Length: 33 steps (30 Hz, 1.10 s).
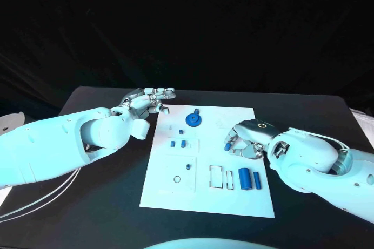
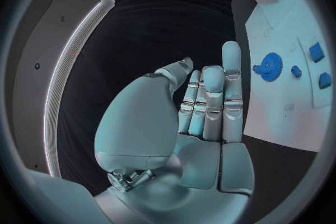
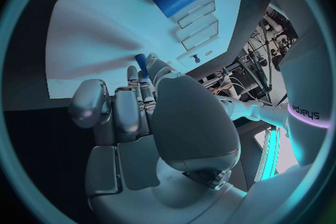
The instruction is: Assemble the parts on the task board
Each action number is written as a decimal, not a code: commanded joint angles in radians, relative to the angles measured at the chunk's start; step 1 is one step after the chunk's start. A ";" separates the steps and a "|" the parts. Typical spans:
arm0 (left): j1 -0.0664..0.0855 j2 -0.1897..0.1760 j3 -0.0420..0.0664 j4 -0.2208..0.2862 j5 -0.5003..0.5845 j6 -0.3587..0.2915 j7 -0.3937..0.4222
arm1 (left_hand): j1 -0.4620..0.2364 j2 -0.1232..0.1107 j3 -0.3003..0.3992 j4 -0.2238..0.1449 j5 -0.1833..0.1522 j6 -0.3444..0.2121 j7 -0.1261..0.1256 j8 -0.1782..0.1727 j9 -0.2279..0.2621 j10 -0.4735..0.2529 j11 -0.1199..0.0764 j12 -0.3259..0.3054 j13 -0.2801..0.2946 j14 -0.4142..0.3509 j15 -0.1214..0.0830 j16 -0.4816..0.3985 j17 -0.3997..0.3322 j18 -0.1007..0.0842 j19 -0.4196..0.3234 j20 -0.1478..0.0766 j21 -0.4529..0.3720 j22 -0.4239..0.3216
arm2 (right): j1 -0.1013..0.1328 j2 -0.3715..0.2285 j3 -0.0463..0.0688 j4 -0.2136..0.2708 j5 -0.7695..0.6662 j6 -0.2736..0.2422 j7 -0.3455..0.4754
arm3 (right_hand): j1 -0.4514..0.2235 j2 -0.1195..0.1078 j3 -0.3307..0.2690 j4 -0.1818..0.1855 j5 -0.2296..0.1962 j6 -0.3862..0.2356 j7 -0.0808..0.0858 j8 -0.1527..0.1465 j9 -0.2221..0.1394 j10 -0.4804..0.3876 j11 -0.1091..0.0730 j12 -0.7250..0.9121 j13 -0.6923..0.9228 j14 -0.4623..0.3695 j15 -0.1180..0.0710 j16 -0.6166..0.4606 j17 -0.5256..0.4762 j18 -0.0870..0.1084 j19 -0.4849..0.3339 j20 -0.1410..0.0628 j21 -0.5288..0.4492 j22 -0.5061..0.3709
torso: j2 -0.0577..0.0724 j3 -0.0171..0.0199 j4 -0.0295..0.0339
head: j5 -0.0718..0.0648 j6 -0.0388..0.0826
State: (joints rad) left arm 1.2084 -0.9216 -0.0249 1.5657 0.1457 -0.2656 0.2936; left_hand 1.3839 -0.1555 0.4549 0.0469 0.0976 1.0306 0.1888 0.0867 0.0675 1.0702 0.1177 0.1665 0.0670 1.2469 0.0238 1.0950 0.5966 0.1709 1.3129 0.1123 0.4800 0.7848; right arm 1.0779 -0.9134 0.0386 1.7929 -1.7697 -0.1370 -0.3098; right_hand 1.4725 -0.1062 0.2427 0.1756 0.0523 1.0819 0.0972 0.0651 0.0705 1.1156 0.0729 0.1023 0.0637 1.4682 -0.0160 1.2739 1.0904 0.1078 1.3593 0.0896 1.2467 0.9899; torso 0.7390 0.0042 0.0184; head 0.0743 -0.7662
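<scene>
The right hand [image 1: 243, 140] pinches a small blue peg [image 1: 227, 147] over the task board's [image 1: 206, 206] right edge. The left hand [image 1: 148, 102], fingers apart and holding nothing, hovers at the board's far left corner, near the blue gear [image 1: 192, 119].

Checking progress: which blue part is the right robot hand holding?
The small blue peg, pinched in the right robot hand; the gear and cylinders lie untouched on the board.

"sharpa" on right arm [image 3: 305, 109]
</scene>
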 commanded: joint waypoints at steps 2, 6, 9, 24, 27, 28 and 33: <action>0.001 0.000 0.000 0.001 0.004 0.021 0.003 | -0.002 -0.001 0.001 -0.006 0.006 -0.009 0.000 -0.002 -0.001 -0.004 0.000 0.005 -0.001 -0.006 0.000 -0.002 0.000 0.008 -0.007 0.002 -0.007 -0.001 | -0.002 0.010 -0.001 -0.005 -0.011 0.022 0.006 | 0.004 0.011 0.015 0.000 -0.001 0.013 0.003 0.003 0.001 0.016 0.000 0.003 -0.001 0.032 0.009 0.001 0.002 0.000 0.003 0.007 0.001 0.003 | -0.001 0.0003 0.0005 | 0.000 -0.001; 0.001 0.000 0.000 0.001 0.004 0.022 0.001 | -0.002 -0.001 0.001 -0.006 0.006 -0.009 0.000 -0.002 -0.001 -0.004 0.000 0.005 -0.001 -0.006 0.000 -0.002 0.000 0.008 -0.007 0.002 -0.007 -0.001 | -0.002 0.017 -0.002 -0.011 -0.013 0.021 0.005 | 0.007 0.013 0.028 0.002 -0.001 0.024 0.007 0.005 0.002 0.033 0.000 0.005 0.000 0.033 0.009 0.004 0.004 0.000 0.005 0.008 0.002 0.004 | 0.000 0.0003 0.0004 | 0.001 -0.002; 0.001 -0.001 0.000 0.001 0.004 0.022 0.000 | -0.002 -0.001 0.001 -0.006 0.006 -0.009 0.000 -0.002 -0.001 -0.004 0.000 0.005 -0.001 -0.006 0.000 -0.002 0.000 0.008 -0.007 0.002 -0.007 -0.001 | -0.002 0.021 -0.002 -0.013 -0.014 0.016 0.006 | 0.006 0.011 0.033 0.003 -0.001 0.029 0.011 0.005 0.002 0.041 -0.001 0.005 0.000 0.033 0.008 0.006 0.006 0.000 0.006 0.007 0.003 0.005 | 0.000 0.0001 -0.0003 | 0.001 -0.003; 0.001 -0.001 0.000 0.001 0.004 0.026 -0.005 | -0.001 0.001 0.001 -0.008 0.006 -0.009 0.000 -0.001 -0.001 -0.005 0.000 0.007 -0.001 -0.007 0.000 -0.001 -0.003 0.008 -0.008 0.003 -0.007 -0.001 | -0.002 0.027 -0.002 -0.017 -0.037 -0.002 -0.008 | 0.056 0.033 0.111 -0.032 -0.002 0.115 0.007 0.039 0.022 0.143 -0.029 0.023 0.007 0.037 -0.017 0.026 0.029 -0.005 0.023 -0.012 0.026 0.042 | -0.001 0.0004 -0.0006 | 0.000 -0.003; 0.001 -0.001 0.000 0.000 0.004 0.027 -0.005 | -0.001 0.001 0.001 -0.008 0.006 -0.009 0.000 -0.001 -0.001 -0.005 0.000 0.007 -0.001 -0.007 0.000 -0.001 -0.003 0.008 -0.008 0.003 -0.007 -0.001 | -0.002 0.027 -0.002 -0.014 -0.044 -0.030 -0.008 | 0.066 0.039 0.135 -0.045 -0.003 0.124 0.007 0.043 0.027 0.165 -0.034 0.025 0.008 0.037 -0.021 0.029 0.032 -0.009 0.031 -0.018 0.037 0.060 | -0.002 0.0005 -0.0001 | 0.000 -0.003; 0.001 -0.001 0.000 0.000 0.004 0.027 -0.005 | -0.001 0.001 0.001 -0.008 0.006 -0.009 0.000 -0.001 -0.001 -0.005 0.000 0.007 -0.001 -0.007 0.000 -0.001 -0.003 0.008 -0.008 0.003 -0.007 -0.001 | -0.002 0.026 -0.002 -0.011 -0.045 -0.042 -0.007 | 0.066 0.039 0.141 -0.047 -0.003 0.125 0.007 0.043 0.028 0.168 -0.034 0.024 0.008 0.037 -0.022 0.030 0.033 -0.010 0.032 -0.019 0.039 0.063 | -0.002 0.0006 -0.0002 | 0.000 -0.003; 0.001 0.000 0.000 -0.002 0.004 0.027 -0.006 | -0.001 0.001 0.001 -0.008 0.006 -0.009 0.000 -0.001 -0.001 -0.005 0.000 0.007 -0.001 -0.007 0.000 -0.001 -0.003 0.008 -0.008 0.003 -0.007 -0.001 | 0.000 0.011 0.001 0.019 -0.023 -0.100 0.001 | 0.053 0.027 0.172 -0.056 -0.003 0.128 0.007 0.044 0.035 0.181 -0.035 0.013 0.006 0.036 -0.024 0.032 0.033 -0.012 0.037 -0.023 0.047 0.074 | -0.002 0.0001 -0.0002 | 0.000 -0.003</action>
State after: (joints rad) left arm 1.2085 -0.9222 -0.0252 1.5638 0.1457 -0.2585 0.2855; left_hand 1.3839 -0.1555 0.4576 0.0442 0.0976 1.0306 0.1888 0.0868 0.0675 1.0702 0.1177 0.1706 0.0670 1.2470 0.0238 1.0950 0.5950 0.1708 1.3129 0.1123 0.4800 0.7849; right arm 1.0768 -0.8997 0.0377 1.7984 -1.7917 -0.1753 -0.3143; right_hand 1.5118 -0.0926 0.4083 0.1217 0.0465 1.1916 0.1127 0.0970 0.0782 1.2486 0.0801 0.1227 0.0699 1.4647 -0.0344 1.3004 1.1238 0.1078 1.3896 0.0662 1.2901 1.0635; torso 0.7372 0.0046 0.0179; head 0.0737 -0.7696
